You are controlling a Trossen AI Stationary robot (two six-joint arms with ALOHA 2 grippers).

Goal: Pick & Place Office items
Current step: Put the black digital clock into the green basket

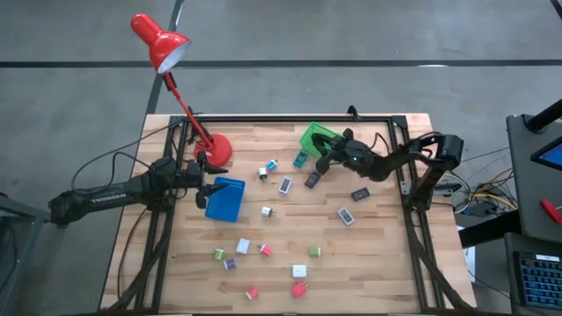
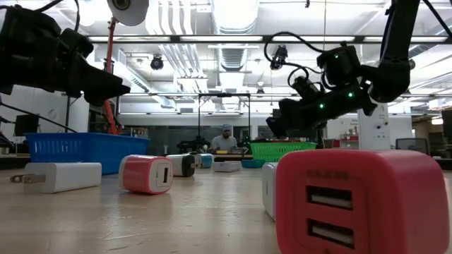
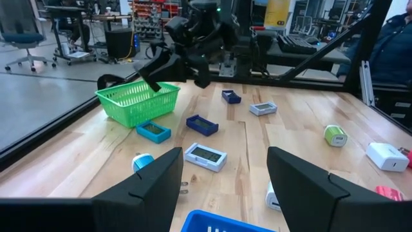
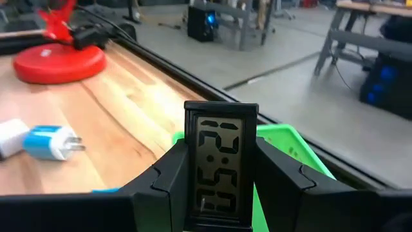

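My right gripper (image 1: 323, 163) hangs at the green basket (image 1: 316, 138) near the table's far edge, shut on a small dark digital clock (image 4: 221, 161). In the right wrist view the basket's rim (image 4: 290, 145) shows just behind the clock. Other office items lie loose on the wood: a teal piece (image 1: 300, 159), a dark piece (image 1: 312, 179), a grey flat piece (image 1: 346, 216), and white, red, green and purple blocks toward the near edge. My left gripper (image 1: 208, 189) waits open over the blue tray (image 1: 226, 200), touching nothing. My right gripper pinches the clock by its two long side edges (image 4: 190, 171), one finger on each. The fingers come from the table's right, close to level and tipped a little down. The clock is lifted clear, on end, with its display facing back toward the wrist.
A red desk lamp stands with its base (image 1: 215, 151) at the far left, and its head (image 1: 160, 39) reaches beyond the table. A black frame runs along the table's sides and far edge. A red charger block (image 2: 360, 204) sits close to the near edge.
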